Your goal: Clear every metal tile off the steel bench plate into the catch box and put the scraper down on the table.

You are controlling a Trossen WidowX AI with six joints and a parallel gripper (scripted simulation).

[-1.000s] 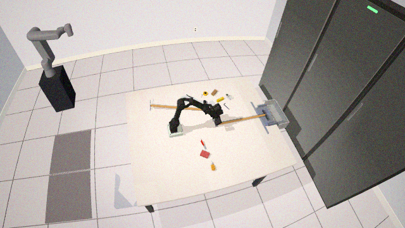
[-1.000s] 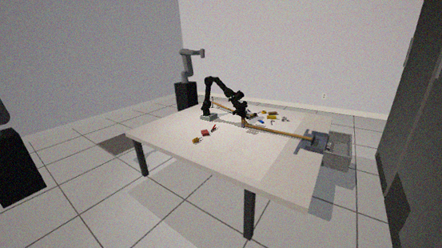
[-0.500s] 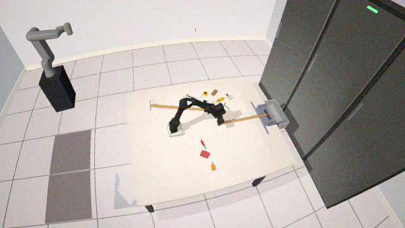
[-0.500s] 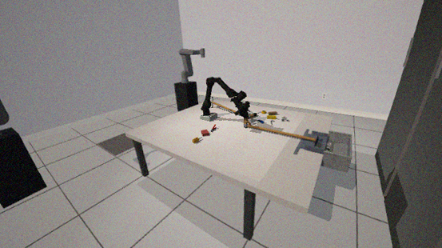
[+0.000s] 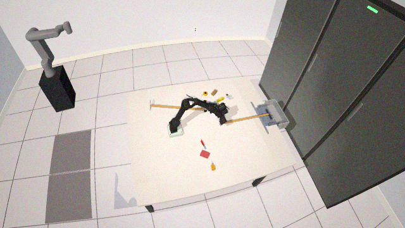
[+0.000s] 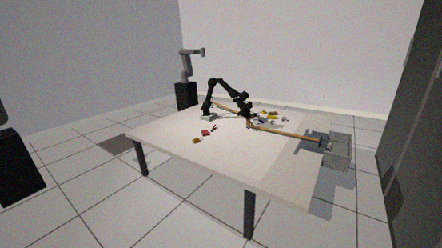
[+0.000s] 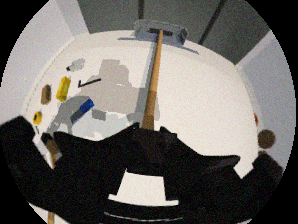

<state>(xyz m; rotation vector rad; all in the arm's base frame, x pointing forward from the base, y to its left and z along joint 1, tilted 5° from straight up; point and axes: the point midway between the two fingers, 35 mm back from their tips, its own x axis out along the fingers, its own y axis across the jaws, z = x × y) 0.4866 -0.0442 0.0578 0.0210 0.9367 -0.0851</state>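
Observation:
My gripper (image 5: 223,121) (image 6: 248,123) (image 7: 149,127) is shut on the near end of the long scraper (image 5: 247,118) (image 6: 286,133) (image 7: 154,75). Its wooden handle points away toward the box, and its dark head is over the far end of the steel bench plate (image 5: 261,109) (image 6: 315,133), by the near side of the catch box (image 5: 284,120) (image 6: 337,162) (image 7: 144,26). I make out no tile on the visible part of the plate. Small pale shapes show by the box's near side in the exterior view, but I cannot tell what they are. The head partly hides that end.
A second wooden-handled tool (image 5: 171,107) (image 6: 223,106) lies behind the arm. A yellow object (image 5: 220,99) (image 7: 63,89), a brown block (image 5: 214,92) (image 7: 46,94) and a blue object (image 7: 82,110) lie left of the scraper. A red block (image 5: 205,154) (image 6: 205,132) lies right. Dark cabinets (image 5: 316,79) stand beyond the box.

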